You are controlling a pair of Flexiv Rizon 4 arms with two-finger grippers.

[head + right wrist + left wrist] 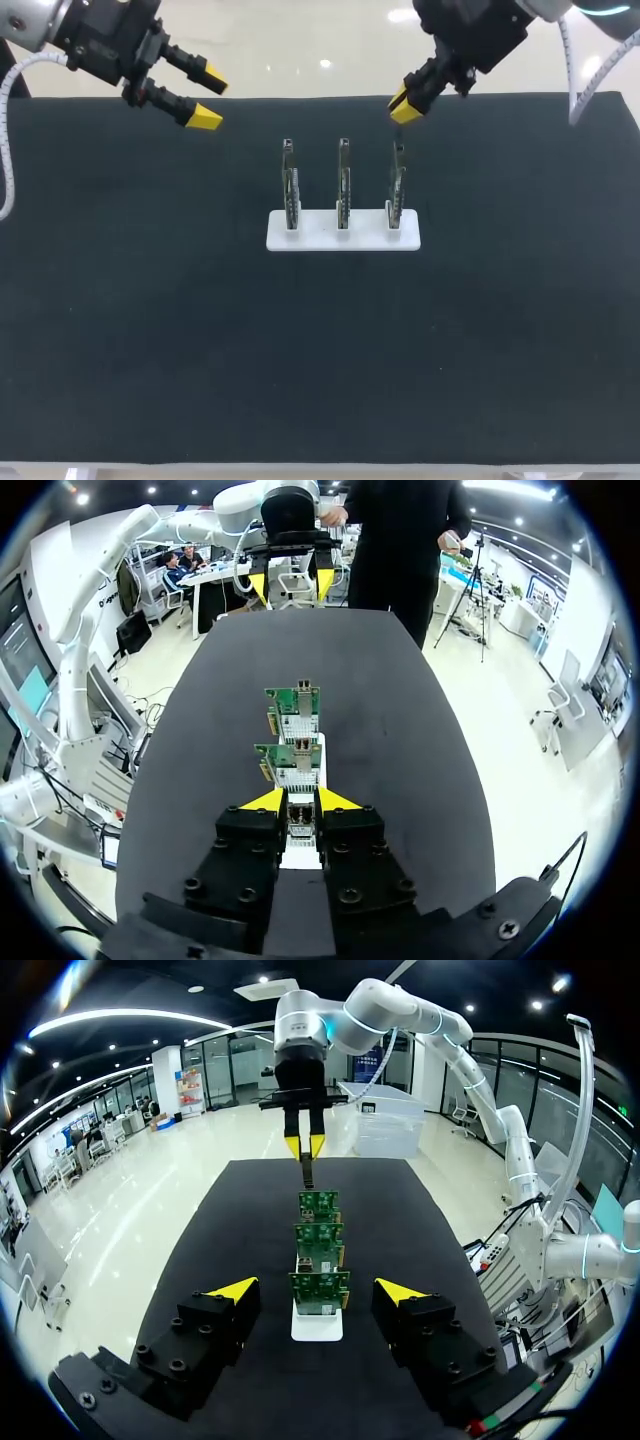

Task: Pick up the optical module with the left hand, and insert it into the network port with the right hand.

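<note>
Optical module point(307, 1172) gripped in the right tool point(405, 105), above the matte black counter point(150, 330).
It is a slim dark bar hanging from the clenched yellow tips, near the end one of three upright green boards point(343, 185) on a white base point(343, 240). The left tool point(209, 98) hovers released, well apart.

three boards point(343, 185) in a row on stand point(316, 239)

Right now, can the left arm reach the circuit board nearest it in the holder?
Probably yes. The left end effector is open and nothing stands between it and that board; the right end effector hovers over the far board.
</note>
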